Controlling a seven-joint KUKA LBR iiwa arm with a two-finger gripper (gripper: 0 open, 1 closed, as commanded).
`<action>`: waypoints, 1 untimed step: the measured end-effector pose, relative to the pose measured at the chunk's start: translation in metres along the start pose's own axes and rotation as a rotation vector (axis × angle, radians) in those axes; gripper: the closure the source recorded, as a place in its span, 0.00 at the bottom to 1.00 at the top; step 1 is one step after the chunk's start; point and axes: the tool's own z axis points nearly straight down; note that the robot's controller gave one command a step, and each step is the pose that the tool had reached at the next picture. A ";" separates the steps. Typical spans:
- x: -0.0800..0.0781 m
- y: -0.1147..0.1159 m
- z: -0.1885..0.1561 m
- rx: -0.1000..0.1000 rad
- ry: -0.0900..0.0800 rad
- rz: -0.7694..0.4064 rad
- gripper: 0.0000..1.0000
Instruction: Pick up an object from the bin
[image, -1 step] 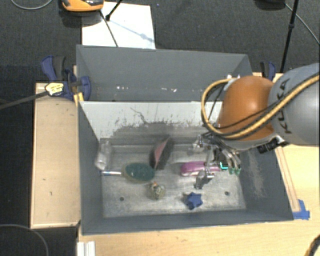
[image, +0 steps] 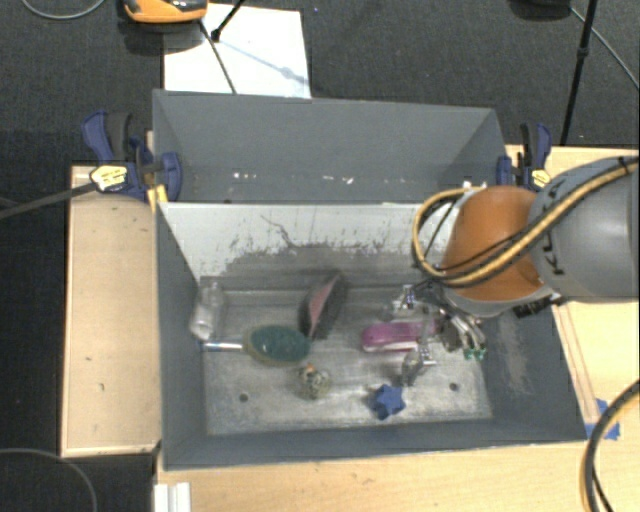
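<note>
My gripper is low in the right half of the bin, under the orange-covered wrist. A flat magenta block lies right against it on its left side, partly covered by the gripper's metal parts. A small crumpled blue thing sits on the floor just in front of the gripper. Left of the magenta block, a dark oval thing with a pink face leans upright.
A round green brush head with a metal handle lies left of centre. A small mottled ball rests in front of it. A clear plastic cup stands by the left wall. The arm covers the bin's right side.
</note>
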 end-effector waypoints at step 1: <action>-0.002 0.001 -0.005 0.001 -0.005 -0.001 1.00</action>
